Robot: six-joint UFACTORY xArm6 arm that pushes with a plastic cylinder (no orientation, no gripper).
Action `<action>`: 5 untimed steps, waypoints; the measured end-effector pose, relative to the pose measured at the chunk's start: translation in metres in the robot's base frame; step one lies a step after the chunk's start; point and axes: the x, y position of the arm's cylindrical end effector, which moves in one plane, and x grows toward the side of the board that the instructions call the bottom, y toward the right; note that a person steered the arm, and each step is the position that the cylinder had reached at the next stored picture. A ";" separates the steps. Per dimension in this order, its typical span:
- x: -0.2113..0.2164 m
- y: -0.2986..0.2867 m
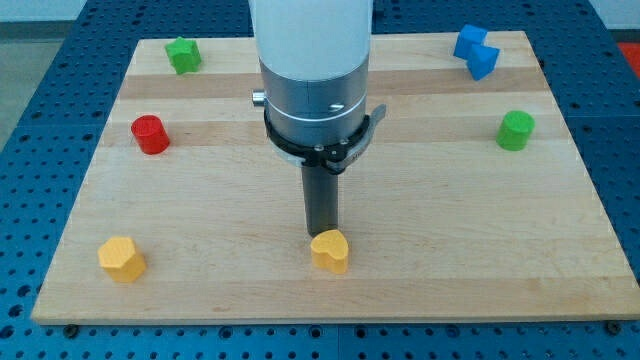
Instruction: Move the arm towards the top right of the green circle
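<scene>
The green circle block stands near the board's right edge, at mid height. My tip is at the board's lower middle, touching the top edge of a yellow heart block. The tip is far to the left of the green circle and below it. The rod hangs from a wide white and grey arm body that covers the board's top middle.
A green star-like block sits at the top left, a red circle block at the left, a yellow block at the bottom left. A blue block sits at the top right. The wooden board lies on a blue table.
</scene>
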 end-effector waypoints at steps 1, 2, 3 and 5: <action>-0.003 0.000; -0.023 0.000; -0.070 0.001; -0.160 0.037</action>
